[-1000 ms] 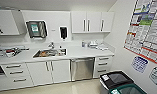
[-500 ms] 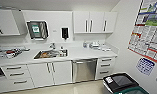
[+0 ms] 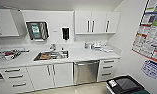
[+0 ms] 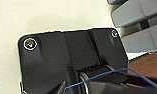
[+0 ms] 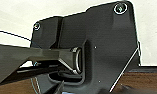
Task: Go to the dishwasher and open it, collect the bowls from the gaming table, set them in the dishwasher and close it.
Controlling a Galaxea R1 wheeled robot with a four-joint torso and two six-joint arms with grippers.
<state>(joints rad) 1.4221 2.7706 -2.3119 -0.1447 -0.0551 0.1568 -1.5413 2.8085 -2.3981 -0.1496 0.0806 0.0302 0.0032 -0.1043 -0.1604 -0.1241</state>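
Head cam view has shifted vs. the two prior frames: whole kitchenette sits slightly lower and more to the right, and the black bin (image 3: 125, 85) at lower right shows less of its lid. That is camera/base motion, not the fixtures moving; the robot appears to be closing on the counter run.

Dishwasher (image 3: 86, 72): steel-grey front w/ long horizontal bar handle, under the white worktop (image 3: 94, 53), between the white cupboard doors (image 3: 50, 76) and a stack of white drawers (image 3: 107, 70). Door shut. It lies just right of the sink (image 3: 51, 55), roughly centre of view.

Other items noted: wall cupboards (image 3: 96, 22), paper-towel dispenser (image 3: 37, 30), poster (image 3: 151, 30) on the right wall.

Grippers: wrist cams give dark mounting plates over pale floor; cannot tell whether either set of fingers is spread or closed.

Assessment: approach leg of step one under way, approx. aligned on target. Opening not yet begun. No bowls or gaming table here, so collection is outstanding.
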